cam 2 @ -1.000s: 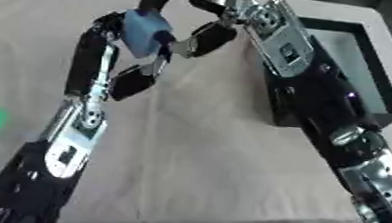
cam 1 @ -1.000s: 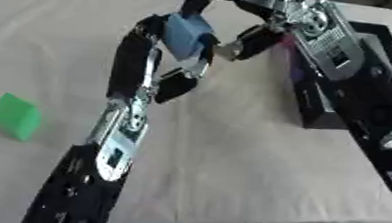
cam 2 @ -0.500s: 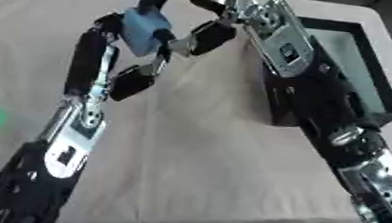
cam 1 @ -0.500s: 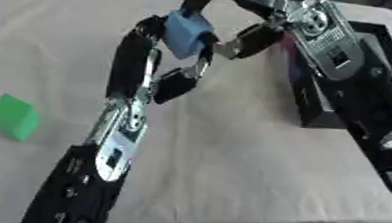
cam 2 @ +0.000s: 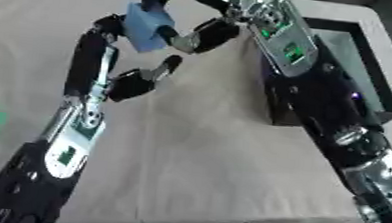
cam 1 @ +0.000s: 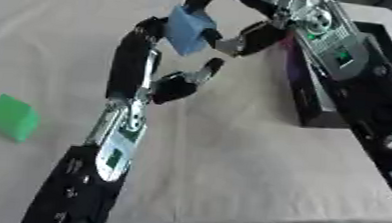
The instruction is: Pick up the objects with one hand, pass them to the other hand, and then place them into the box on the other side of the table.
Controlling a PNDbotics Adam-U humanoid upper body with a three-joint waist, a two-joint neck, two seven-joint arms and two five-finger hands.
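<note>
Handover stage, mid-air above the cloth-covered table (cam 1: 257, 163). The blue block (cam 1: 188, 29) sits at about 12 o'clock in the left eye view, held off the table between both hands. Your right hand (cam 1: 241, 27) curls its fingers around the block from 2 o'clock, with one finger over the block's top and the thumb against its near face. Your left hand (cam 1: 171, 79) lies just below the block at 6 o'clock, its fingers relaxed and parted, one fingertip pointing up toward the block; the block's left edge seems to rest against this hand's upper part, though whether they touch cannot be told. This placement suits the pass: the receiving hand grips from the box's side. The black box (cam 2: 361, 66) stands at 3 o'clock, beneath your right forearm. A green block (cam 1: 10, 117) waits on the cloth at 9 o'clock, well apart.

Compared with one second ago, the left fingers have dropped away from the block, while the right hand's hold looks fuller; the block's position is nearly unchanged.
</note>
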